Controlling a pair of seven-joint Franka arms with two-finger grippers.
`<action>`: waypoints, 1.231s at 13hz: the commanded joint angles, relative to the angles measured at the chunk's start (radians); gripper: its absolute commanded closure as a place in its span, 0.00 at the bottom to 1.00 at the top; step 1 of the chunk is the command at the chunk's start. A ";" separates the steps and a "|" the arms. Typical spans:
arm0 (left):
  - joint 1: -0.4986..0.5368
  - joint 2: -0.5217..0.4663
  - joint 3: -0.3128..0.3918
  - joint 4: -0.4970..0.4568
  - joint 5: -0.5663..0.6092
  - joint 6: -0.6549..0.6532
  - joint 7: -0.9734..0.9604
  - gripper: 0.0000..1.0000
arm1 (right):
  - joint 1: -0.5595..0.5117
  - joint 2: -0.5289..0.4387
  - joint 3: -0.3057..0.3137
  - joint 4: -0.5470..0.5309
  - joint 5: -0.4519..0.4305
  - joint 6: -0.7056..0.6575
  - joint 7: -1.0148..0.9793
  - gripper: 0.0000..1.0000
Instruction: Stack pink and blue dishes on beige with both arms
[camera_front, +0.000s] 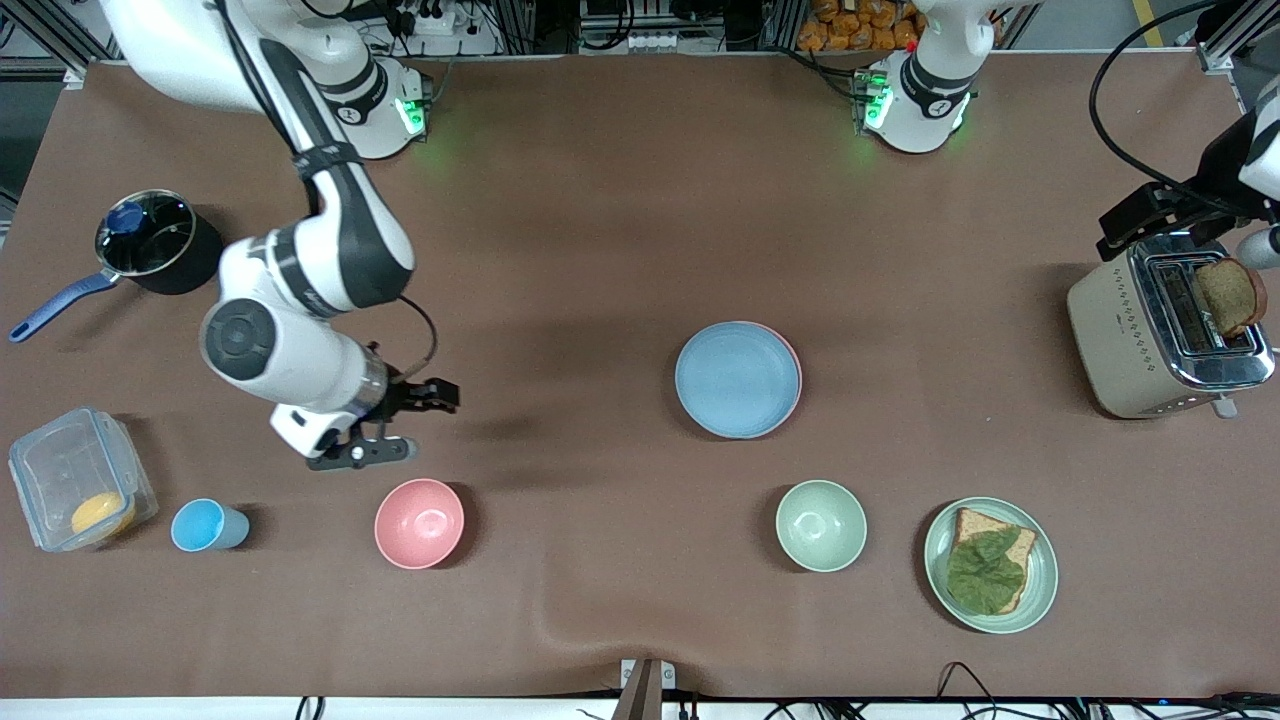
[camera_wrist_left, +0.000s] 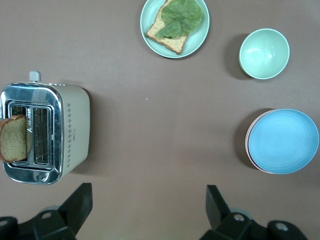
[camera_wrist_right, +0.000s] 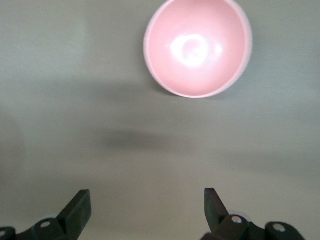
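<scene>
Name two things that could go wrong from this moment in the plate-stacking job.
The blue plate sits slightly off-centre on the stack, a pink rim showing, so a nudge might slide it. The open right gripper hangs above bare tablecloth beside the pink bowl and could clip it. The open left gripper is over bare table.

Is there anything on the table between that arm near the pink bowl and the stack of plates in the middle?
Nothing visible. The right gripper hangs open above bare tablecloth beside the pink bowl. Between it and the blue plate, which lies on the pink plate, only bare tablecloth shows. A beige plate is not visible.
</scene>
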 joint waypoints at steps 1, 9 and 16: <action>-0.052 0.003 0.065 0.013 0.019 0.006 0.044 0.00 | -0.157 -0.110 0.022 -0.081 -0.023 -0.068 -0.221 0.00; -0.039 0.038 0.074 0.027 0.019 0.008 0.144 0.00 | -0.305 -0.471 0.024 -0.208 -0.025 -0.262 -0.060 0.00; -0.048 0.039 0.093 0.029 0.024 -0.047 0.141 0.00 | -0.313 -0.545 0.022 -0.153 -0.089 -0.382 -0.110 0.00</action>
